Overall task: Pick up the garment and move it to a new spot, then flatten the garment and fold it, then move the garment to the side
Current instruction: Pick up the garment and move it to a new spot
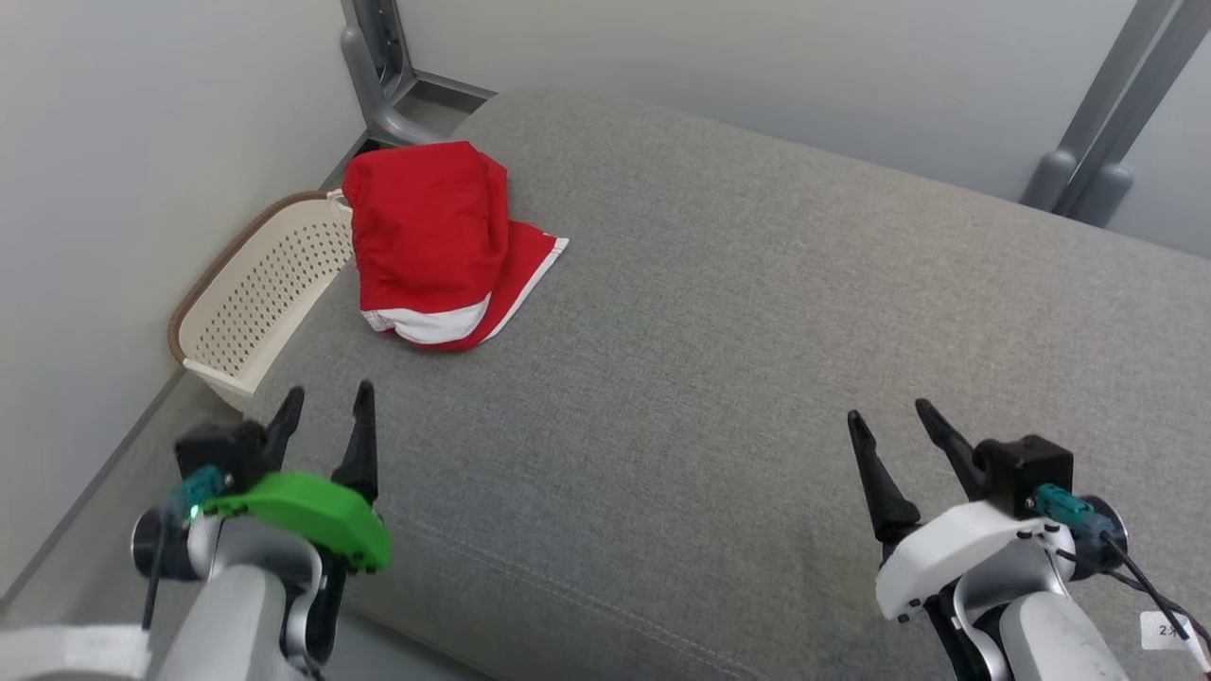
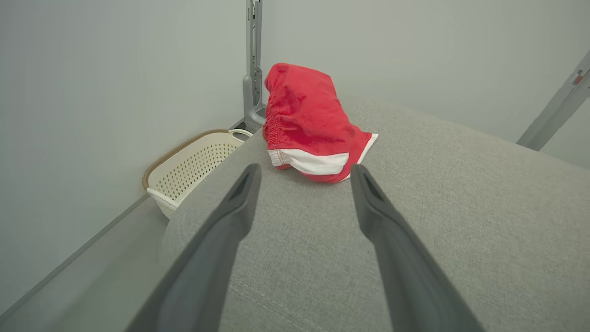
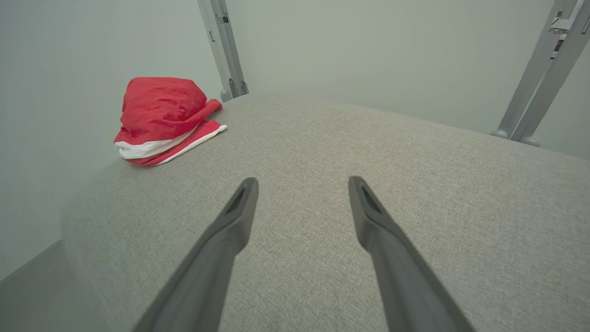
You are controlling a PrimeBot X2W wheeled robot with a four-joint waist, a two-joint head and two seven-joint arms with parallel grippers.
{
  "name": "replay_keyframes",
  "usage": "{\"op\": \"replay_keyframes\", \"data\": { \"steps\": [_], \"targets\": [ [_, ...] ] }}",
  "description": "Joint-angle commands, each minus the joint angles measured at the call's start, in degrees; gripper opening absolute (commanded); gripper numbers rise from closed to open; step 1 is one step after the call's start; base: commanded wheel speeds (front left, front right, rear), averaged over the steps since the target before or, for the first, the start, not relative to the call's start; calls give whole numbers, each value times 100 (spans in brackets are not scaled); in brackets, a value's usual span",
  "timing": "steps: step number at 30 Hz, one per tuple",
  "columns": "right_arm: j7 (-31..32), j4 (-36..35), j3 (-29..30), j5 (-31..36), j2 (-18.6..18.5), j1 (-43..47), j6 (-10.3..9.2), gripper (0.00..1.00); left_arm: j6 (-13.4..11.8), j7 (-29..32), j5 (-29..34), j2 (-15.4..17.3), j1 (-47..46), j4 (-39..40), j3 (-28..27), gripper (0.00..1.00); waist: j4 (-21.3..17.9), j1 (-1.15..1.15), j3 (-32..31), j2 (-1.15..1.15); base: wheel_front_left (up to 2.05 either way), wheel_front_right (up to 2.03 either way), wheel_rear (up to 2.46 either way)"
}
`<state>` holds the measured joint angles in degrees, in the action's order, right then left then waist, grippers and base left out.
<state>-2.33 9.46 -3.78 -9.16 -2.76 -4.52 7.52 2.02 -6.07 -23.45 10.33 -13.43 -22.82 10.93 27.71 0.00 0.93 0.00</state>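
Observation:
The garment (image 1: 430, 241) is a pair of red shorts with white trim, heaped in a bunch at the far left of the grey cushioned surface (image 1: 757, 331). It also appears in the left wrist view as the garment (image 2: 306, 122) and in the right wrist view as the garment (image 3: 159, 117). My left gripper (image 1: 326, 407) hovers open near the surface's front left edge, well short of the shorts, with nothing between its fingers. Over at the front right, my right gripper (image 1: 889, 416) is open and empty too, far from the garment.
A cream perforated basket (image 1: 270, 293) with a brown rim stands on the floor against the left wall, beside the surface's edge and apart from the garment. Grey metal frame legs (image 1: 378, 66) rise at the back left and back right (image 1: 1097, 142).

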Motion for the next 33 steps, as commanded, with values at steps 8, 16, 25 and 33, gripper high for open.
{"op": "replay_keyframes", "data": {
  "steps": [8, 16, 25, 33],
  "targets": [
    [1033, -1406, -261, 791, -33, -299, -7, 100, 312, 1180, -649, -305, -2334, -1684, -56, 100, -458, 0, 1339, 0, 0, 0, 0],
    [1751, -2535, -372, 1021, -259, -192, -7, 100, 230, 1839, -877, -292, -3704, -2687, -112, 100, -594, 0, 2223, 0, 0, 0, 0],
    [2013, -2999, -380, 1057, -369, -70, -7, 100, -385, 2165, -657, -132, -4367, -3470, -42, 100, -579, 0, 2613, 0, 0, 0, 0],
    [2088, -3175, -370, 1051, -444, -39, -6, 100, -237, 2003, -762, -173, -4671, -3889, -64, 0, -627, 0, 2822, 0, 0, 0, 0]
  ]
}}
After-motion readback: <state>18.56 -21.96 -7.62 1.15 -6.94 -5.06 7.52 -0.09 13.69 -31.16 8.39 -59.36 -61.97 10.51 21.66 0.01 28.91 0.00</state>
